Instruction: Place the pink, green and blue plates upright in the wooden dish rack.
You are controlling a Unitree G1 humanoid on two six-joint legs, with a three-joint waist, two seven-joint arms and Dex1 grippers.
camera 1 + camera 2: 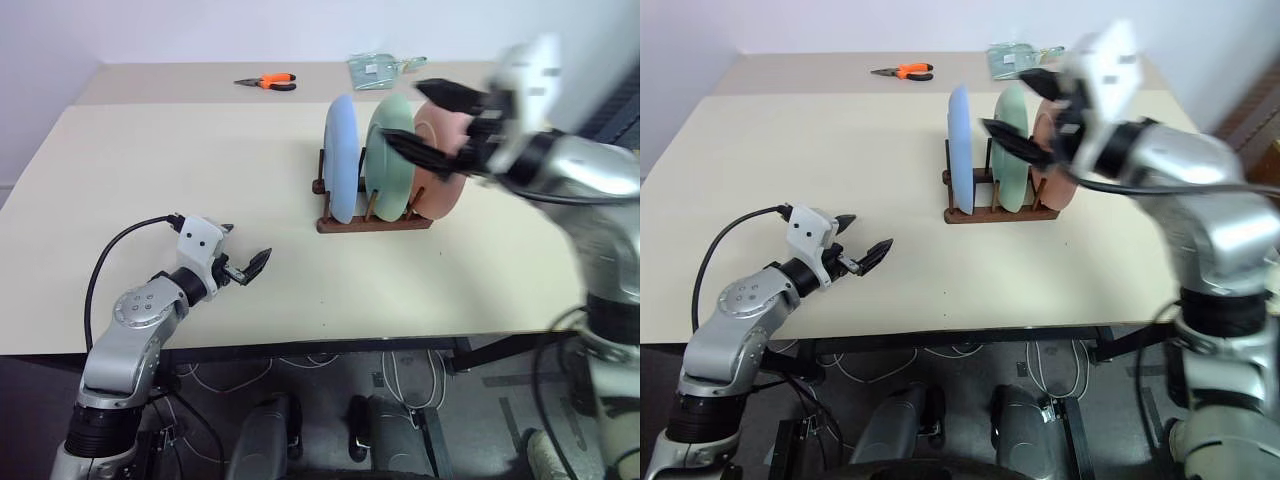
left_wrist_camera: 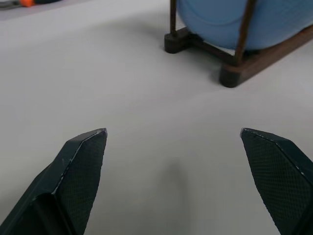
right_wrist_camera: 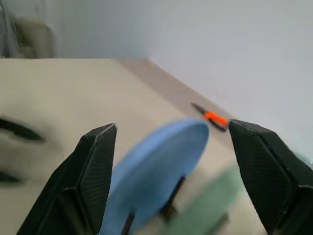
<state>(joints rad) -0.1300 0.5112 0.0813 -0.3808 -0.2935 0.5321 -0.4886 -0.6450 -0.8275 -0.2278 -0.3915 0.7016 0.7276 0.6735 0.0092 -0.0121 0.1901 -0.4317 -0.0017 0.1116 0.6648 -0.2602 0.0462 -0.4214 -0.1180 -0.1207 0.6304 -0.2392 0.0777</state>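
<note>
Nearest, by the front edge of the tabletop (image 1: 200,330): left pincer (image 1: 243,262), fingers spread wide, nothing between them, hanging just above the bare top. Farther back, toward the right side: wooden dish rack (image 1: 372,222), with three plates standing upright in it. Blue plate (image 1: 341,158) on the left, green plate (image 1: 389,155) in the middle, pink plate (image 1: 443,185) on the right. Up high beside the pink plate: right pincer (image 1: 432,120), fingers wide apart, holding nothing. Near the far edge: orange pliers (image 1: 267,82) and a clear bag (image 1: 378,68).
</note>
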